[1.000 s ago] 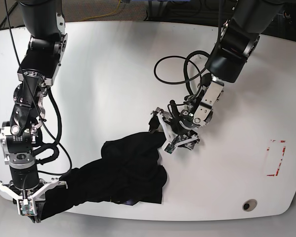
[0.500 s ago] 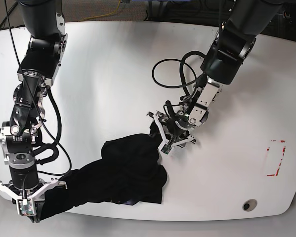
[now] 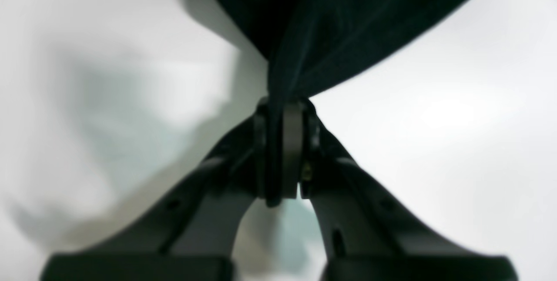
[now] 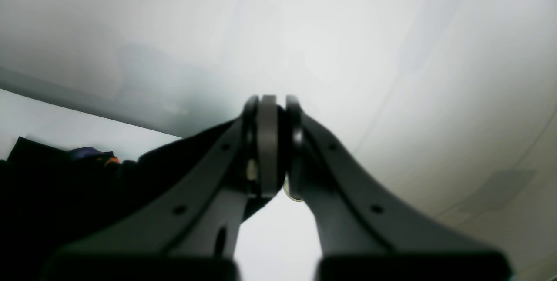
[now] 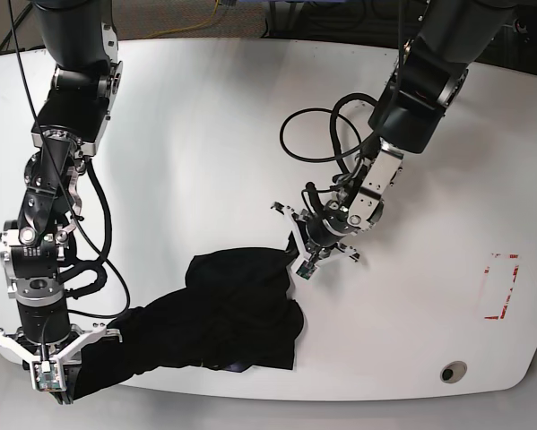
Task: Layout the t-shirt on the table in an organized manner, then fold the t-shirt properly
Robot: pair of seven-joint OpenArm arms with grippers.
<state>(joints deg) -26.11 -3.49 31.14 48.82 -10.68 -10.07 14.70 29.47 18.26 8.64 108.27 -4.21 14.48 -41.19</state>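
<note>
The black t-shirt (image 5: 232, 313) lies bunched near the front edge of the white table (image 5: 205, 134), stretched between both grippers. My left gripper (image 5: 298, 261) is shut on the shirt's upper right edge; the left wrist view shows its jaws (image 3: 283, 111) pinching a bunch of the black cloth (image 3: 339, 24) just above the table. My right gripper (image 5: 51, 385) is shut on the shirt's far left end at the table's front left corner. In the right wrist view the jaws (image 4: 272, 107) are closed and the cloth (image 4: 52, 194) trails left, with a purple patch and an orange print (image 4: 93, 155) showing.
A red rectangular outline (image 5: 501, 287) is marked at the right of the table, and a round metal insert (image 5: 452, 371) sits near the front right corner. A black cable loop (image 5: 308, 134) hangs from the left arm over the table's middle.
My left gripper has just closed on the shirt edge. The right arm has not moved.
</note>
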